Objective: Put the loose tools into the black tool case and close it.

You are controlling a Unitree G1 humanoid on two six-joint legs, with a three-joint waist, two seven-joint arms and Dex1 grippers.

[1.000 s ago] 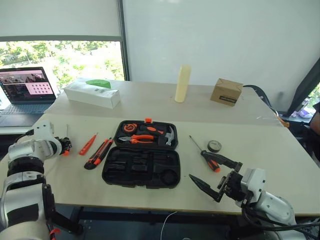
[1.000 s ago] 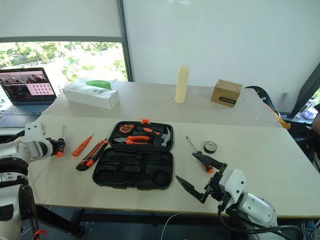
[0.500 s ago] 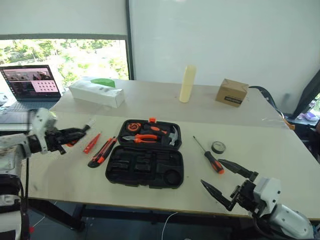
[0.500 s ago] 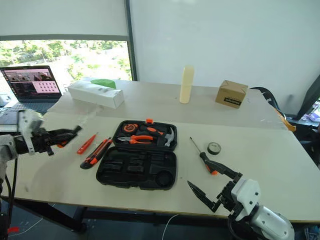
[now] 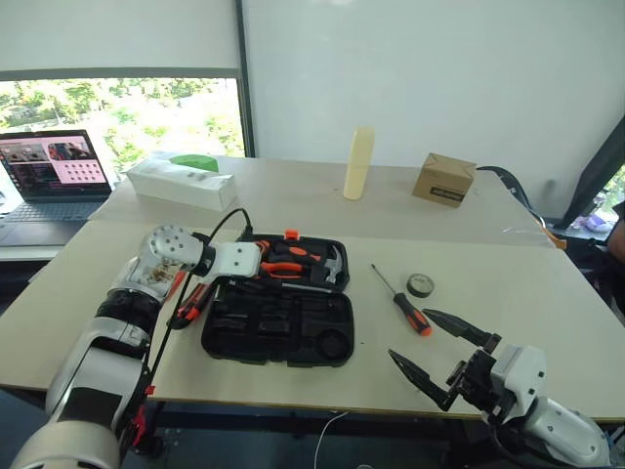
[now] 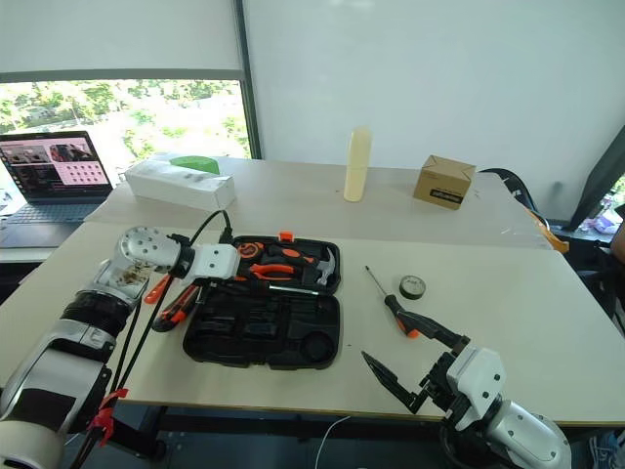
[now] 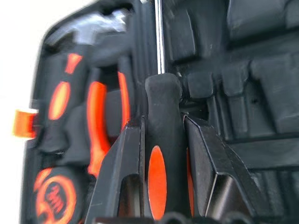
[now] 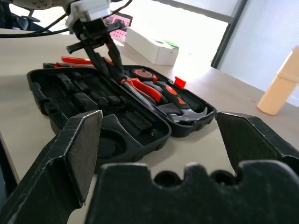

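The left pincer gripped a screwdriver by its handle, its steel shaft reaching over the open black tool case on the surface. The right pincer hung spread wide near the surface's front edge, close to the long screwdriver and tape roll.

Bare table right of tape roll

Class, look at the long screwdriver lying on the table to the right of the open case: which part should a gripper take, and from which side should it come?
Grip the long screwdriver on its thick orange-and-black handle, probably from straight above, fingers closing across it. It lies flat on the table, the thin shank offers little to hold, and nothing crowds the handle. The open right gripper hangs nearest it.
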